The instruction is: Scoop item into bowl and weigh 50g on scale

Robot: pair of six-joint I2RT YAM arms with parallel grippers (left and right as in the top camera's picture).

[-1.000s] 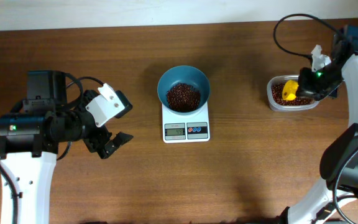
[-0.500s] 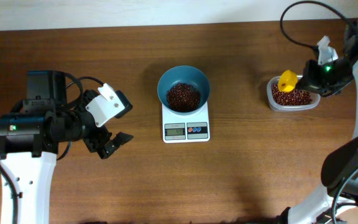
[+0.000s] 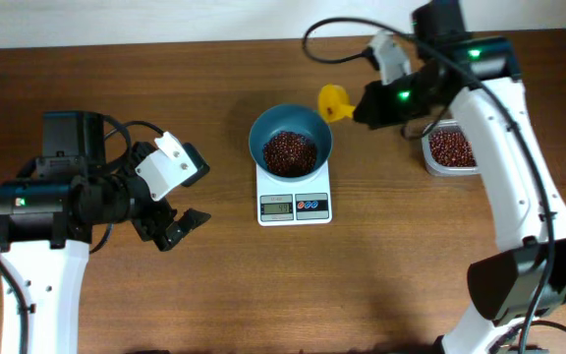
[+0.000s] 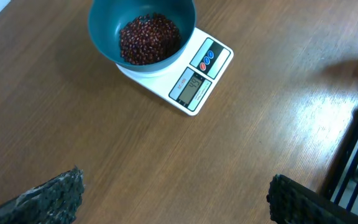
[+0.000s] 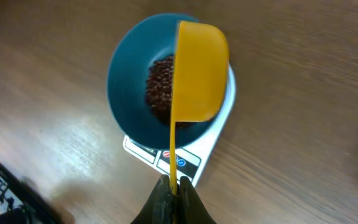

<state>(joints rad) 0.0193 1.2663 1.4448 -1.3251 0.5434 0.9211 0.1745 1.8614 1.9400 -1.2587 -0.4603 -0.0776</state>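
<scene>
Carried left from clear tub (image 3: 450, 149) since earlier frame: yellow scoop (image 3: 334, 100), pinched by its handle in closed right gripper (image 5: 174, 194), poised at the bowl (image 3: 259, 138) rim for tipping. Beans (image 3: 290, 152) heaped in bowl on scale (image 3: 294, 206), centre. Left gripper (image 3: 195, 192) wide open, empty, clear at left.

Overhead: light even and moderate over the table (image 3: 401, 265), with a darker band along its far edge. Shadows are soft throughout.

Left wrist: pale sheen on the wood beside the scale (image 4: 197, 81). Soft shadow on the wood next to the bowl (image 4: 104, 37). Focus is good.

Right wrist: wood smeared and blurry toward both sides. My yellow scoop (image 5: 197, 68) is fairly sharp, evenly lit and matte.
</scene>
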